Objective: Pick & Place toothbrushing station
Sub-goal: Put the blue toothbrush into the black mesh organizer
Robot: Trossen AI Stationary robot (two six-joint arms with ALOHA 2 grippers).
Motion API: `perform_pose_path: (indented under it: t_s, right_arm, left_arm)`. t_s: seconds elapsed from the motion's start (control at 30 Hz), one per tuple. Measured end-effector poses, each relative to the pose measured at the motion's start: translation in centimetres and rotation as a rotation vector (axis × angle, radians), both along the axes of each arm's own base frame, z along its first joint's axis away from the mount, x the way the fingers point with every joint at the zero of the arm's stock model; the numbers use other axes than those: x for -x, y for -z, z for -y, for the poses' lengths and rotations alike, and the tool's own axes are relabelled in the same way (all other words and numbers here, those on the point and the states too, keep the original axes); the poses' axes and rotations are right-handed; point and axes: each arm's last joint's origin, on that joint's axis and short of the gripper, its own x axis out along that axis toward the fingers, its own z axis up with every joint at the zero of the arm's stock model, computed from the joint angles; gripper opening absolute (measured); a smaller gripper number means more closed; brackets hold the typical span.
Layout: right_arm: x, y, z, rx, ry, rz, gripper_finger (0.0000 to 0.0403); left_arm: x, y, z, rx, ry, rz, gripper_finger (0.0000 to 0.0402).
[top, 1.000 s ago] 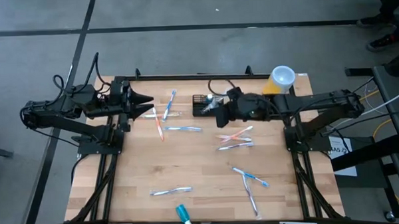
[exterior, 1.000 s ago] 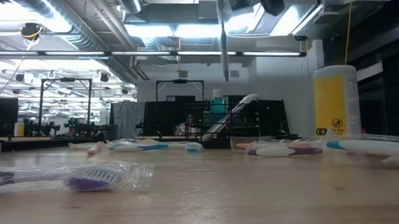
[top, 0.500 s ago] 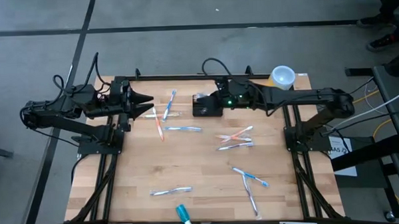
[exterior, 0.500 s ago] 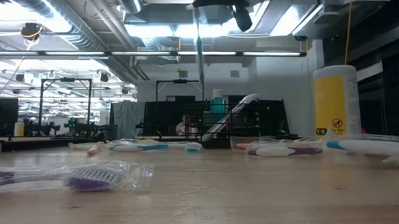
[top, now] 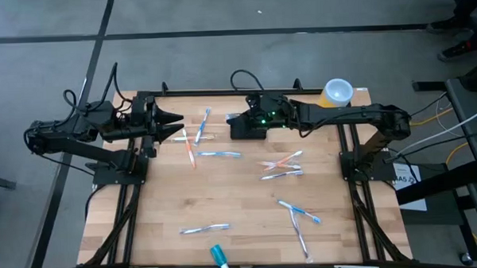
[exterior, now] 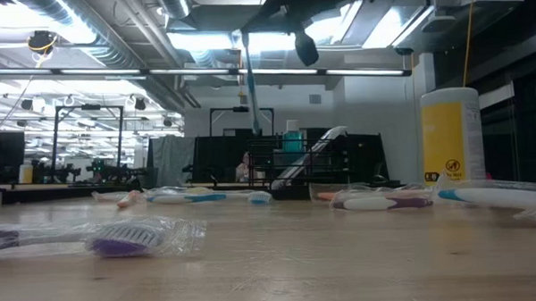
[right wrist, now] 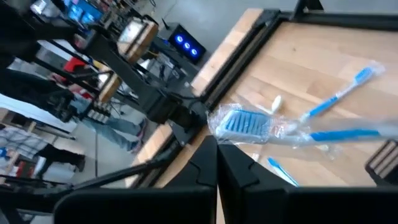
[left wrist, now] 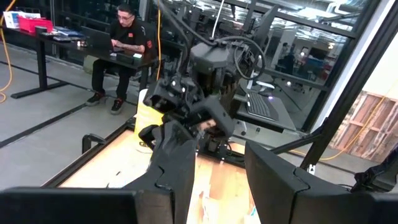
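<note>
The black wire-mesh caddy [top: 249,129] stands on the table near its far edge. It also shows in the low view [exterior: 315,167], with a white brush leaning inside it. My right gripper [top: 238,118] is above the caddy's left end, shut on a blue toothbrush in a clear wrapper [right wrist: 292,132]. The brush hangs upright in the low view [exterior: 251,88]. My left gripper [top: 177,124] waits open at the far left, pointing toward the caddy, and holds nothing [left wrist: 217,180]. My right gripper pinches the wrapped toothbrush between its two fingers, close to the bristle end [right wrist: 231,124]. The fingers lie roughly level, from the table's right, across the brush. The brush [exterior: 252,115] hangs upright below the fingers, clear of the table and above the caddy.
Several wrapped toothbrushes lie on the wood: left of the caddy [top: 201,124], mid-table [top: 281,166] and near the front [top: 298,213] [top: 204,228]. A yellow canister with a white lid [top: 336,94] stands at the far right. A teal item [top: 219,255] lies at the front edge. A person sits beyond [left wrist: 124,37].
My right gripper has carried the toothbrush toward the table's left and far edge, from beside the caddy's right end to above its left end. The brush has stayed upright and clear of the table.
</note>
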Motion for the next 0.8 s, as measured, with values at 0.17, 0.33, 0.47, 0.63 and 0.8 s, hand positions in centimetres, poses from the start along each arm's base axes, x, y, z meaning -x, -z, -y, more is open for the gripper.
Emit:
perform_pose_path:
  t_s: [0.17,0.33,0.47,0.63,0.8]
  right_arm:
    - [-0.6,1.2,0.6,-0.006,0.008,-0.03,0.0]
    - [-0.8,1.7,1.4,-0.014,0.011,-0.045,0.0]
    - [-0.7,1.8,2.3,0.0,0.025,-0.048,0.0]
    - [-0.5,1.7,3.1,0.001,0.03,-0.041,0.0]
    - [-0.6,1.7,3.0,-0.003,0.019,-0.038,0.0]
  left_arm:
    - [0.2,0.0,0.0,0.001,0.0,0.005,0.0134]
    - [0.4,-0.1,0.0,0.002,0.0,0.013,0.0134]
    - [0.6,-0.2,0.0,0.005,0.0,0.019,0.0134]
    - [0.6,-0.2,0.0,0.006,-0.001,0.02,0.0134]
    - [0.6,-0.2,-0.1,0.005,-0.009,0.02,0.0134]
